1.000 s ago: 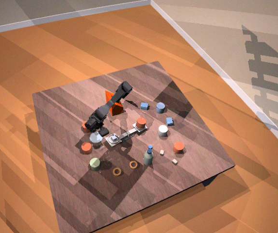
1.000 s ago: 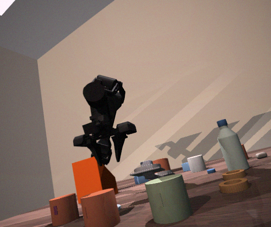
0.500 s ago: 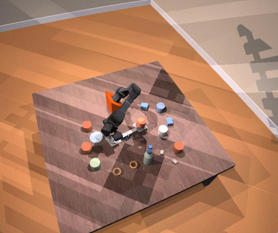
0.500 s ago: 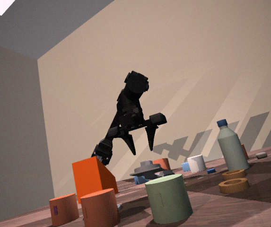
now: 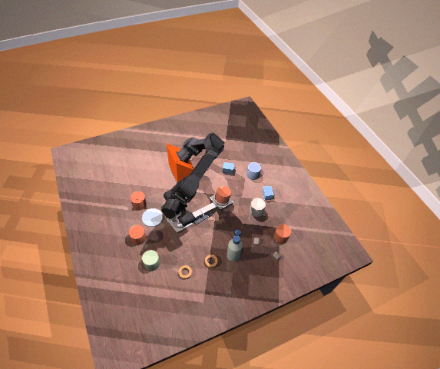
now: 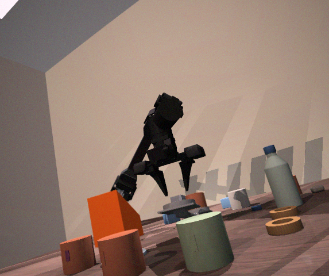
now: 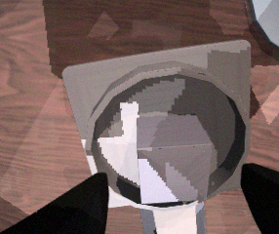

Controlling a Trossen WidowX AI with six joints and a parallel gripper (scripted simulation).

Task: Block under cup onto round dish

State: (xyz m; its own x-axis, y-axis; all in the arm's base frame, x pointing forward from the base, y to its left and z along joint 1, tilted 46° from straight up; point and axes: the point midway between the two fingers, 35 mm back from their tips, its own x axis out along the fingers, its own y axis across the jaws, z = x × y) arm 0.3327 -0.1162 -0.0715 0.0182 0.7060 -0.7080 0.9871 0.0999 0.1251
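The grey block (image 6: 177,198) (image 7: 174,132) lies uncovered in the round pan at one end of the balance (image 5: 203,211) (image 7: 76,93). My gripper (image 6: 176,192) (image 7: 175,179) is open and empty above that pan, fingers apart; its fingertips are hidden in the top view. An orange cup (image 5: 223,194) (image 6: 196,198) stands on the balance's other end. The pale round dish (image 5: 152,217) (image 7: 278,24) lies on the table near the block's end, with no cup above it. Orange cups (image 5: 137,201) (image 5: 137,234) stand on either side of the dish; one (image 6: 77,255) has a purple mark.
A green cup (image 5: 150,260) (image 6: 204,242), two wooden rings (image 5: 185,271) (image 5: 211,260) and a bottle (image 5: 234,250) (image 6: 281,181) stand around the balance. A white cup (image 5: 258,207), blue cup (image 5: 253,171), blue blocks (image 5: 228,167) (image 5: 268,192) and another orange cup (image 5: 282,233) are beyond its far end.
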